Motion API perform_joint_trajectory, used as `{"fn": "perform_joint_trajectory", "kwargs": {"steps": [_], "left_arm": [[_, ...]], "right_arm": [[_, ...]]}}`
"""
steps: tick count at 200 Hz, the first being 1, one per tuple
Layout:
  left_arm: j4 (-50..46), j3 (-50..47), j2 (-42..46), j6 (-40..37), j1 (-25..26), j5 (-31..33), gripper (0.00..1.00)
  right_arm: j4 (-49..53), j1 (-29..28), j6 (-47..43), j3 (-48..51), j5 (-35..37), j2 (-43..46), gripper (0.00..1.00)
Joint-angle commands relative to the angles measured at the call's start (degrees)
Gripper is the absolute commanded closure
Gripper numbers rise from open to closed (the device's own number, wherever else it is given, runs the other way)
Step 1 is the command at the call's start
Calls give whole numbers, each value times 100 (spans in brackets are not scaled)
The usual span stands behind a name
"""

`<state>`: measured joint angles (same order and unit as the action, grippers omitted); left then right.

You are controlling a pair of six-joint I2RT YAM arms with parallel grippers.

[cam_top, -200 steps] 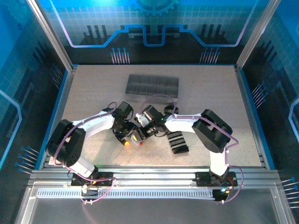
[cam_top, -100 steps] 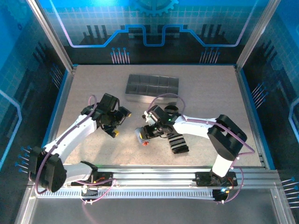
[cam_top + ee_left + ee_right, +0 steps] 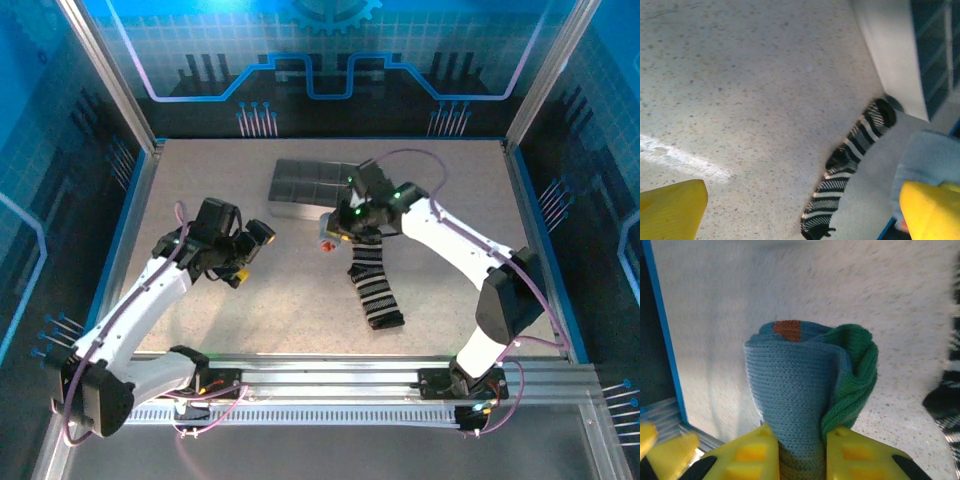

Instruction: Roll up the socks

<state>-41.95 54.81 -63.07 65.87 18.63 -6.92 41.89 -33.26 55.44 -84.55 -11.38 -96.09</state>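
Sock [image 3: 795,390], grey-blue, rolled, tight between right jaws; left jaws wide apart.

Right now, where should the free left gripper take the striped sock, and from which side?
Probably its near end, from above, jaws across the narrow width. The striped sock lies flat and stretched on the table, and its far end sits close to the right gripper, shut on the blue sock.

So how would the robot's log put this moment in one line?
left gripper: open, empty | right gripper: shut on rolled grey-blue sock | striped sock: unrolled on table
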Motion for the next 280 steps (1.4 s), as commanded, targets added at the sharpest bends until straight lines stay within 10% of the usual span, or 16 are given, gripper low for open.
{"fn": "perform_joint_trajectory", "kwargs": {"steps": [1,83,228,280], "left_arm": [[67,142,399,-625,-35,-277,3],[-81,-75,625,-531,-35,-288,3],[-11,-40,704,-550,-35,-341,3],[1428,-449,1538,-794,-27,-692,7]], "right_arm": [[1467,547,1035,-938,-77,-402,100],[2712,1682,2399,-3700,-732,-2466,100],[1639,2351,2910,-3000,-1664,-3170,100],[1348,2451,3078,-2767,-1719,-3199,100]]}}
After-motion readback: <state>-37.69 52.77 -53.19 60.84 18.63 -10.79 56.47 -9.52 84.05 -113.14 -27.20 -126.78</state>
